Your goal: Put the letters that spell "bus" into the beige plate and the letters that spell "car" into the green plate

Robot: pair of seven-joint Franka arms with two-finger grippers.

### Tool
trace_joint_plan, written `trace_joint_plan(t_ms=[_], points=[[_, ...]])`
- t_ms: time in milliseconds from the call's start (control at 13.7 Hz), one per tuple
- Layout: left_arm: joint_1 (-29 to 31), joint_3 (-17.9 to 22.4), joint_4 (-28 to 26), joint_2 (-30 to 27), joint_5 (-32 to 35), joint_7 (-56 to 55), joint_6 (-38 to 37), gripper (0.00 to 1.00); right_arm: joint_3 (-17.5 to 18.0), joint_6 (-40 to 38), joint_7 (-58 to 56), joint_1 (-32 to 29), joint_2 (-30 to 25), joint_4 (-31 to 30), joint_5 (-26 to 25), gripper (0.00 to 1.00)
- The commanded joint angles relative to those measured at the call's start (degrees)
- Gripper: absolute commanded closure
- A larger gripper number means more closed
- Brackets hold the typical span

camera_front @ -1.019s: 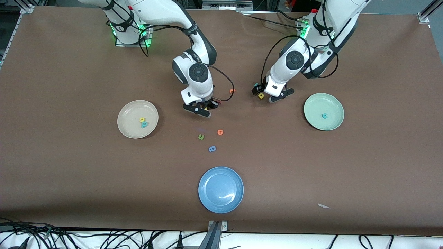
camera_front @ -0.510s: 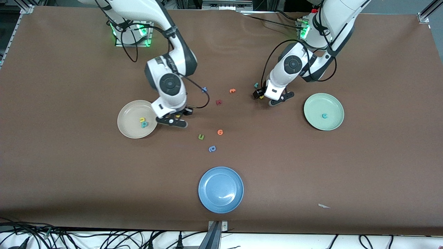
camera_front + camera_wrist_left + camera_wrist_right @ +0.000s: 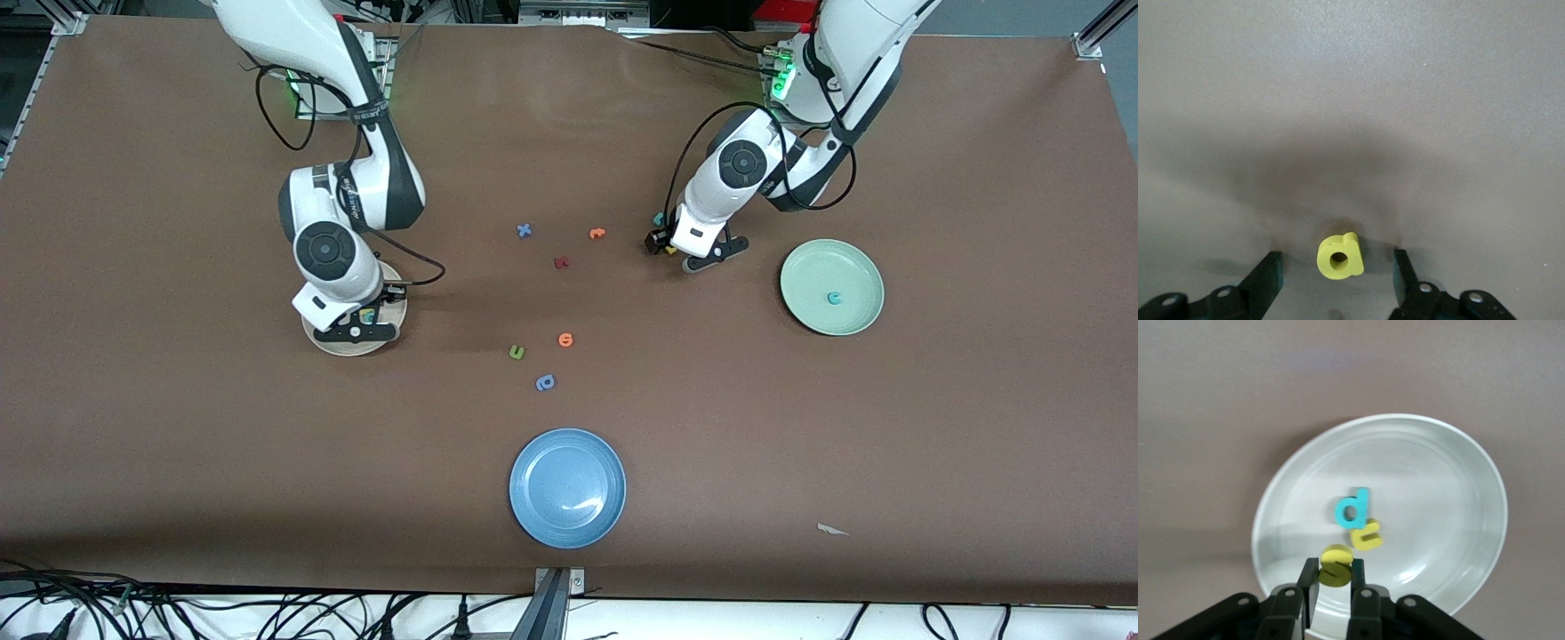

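Holding the yellow s pinched between its narrowed fingers, our right gripper hangs over the beige plate, toward the right arm's end of the table. In the right wrist view we see the teal d and the yellow u lying in that plate, touching each other.

Our left gripper sits low over the table near the green plate, its fingers parted on either side of the yellow a. In the left wrist view the a lies flat on the table between them, touched by neither. The teal r lies just beside that gripper. The teal c rests alone in the green plate.

Between the two arms we see a blue x, an orange letter and a dark red letter. Nearer the front camera lie another orange letter, the green u and the blue bowl-and-stem letter. The blue plate stands nearest the camera.
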Motion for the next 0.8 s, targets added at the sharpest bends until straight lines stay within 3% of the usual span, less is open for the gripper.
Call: trace_joint_plan(t_ms=[0,218,510,728], points=[[-1.07,0.88,3.23,0.7,1.44,-1.27,-3.85,0.4,0.29,-0.4,-3.51,-0.64,-1.85,-1.82,1.08,0.0],[-1.16,0.88,7.72,0.7,1.53,-1.27,-11.68,0.4,1.0,-2.42,-2.82,-0.38,-2.64,0.36,0.99,0.0],[-1.16,0.97,7.55,0.96,3.37,-1.36,-11.87,0.41,0.82,-12.51,-2.72,-0.38,-5.27,8.44,0.99,0.0],[-1.25,0.97,7.37,1.75,3.46,-2.58,-12.74,0.41,-1.63,-18.64,-3.43,-0.64,-5.98,18.53,0.82,0.0]])
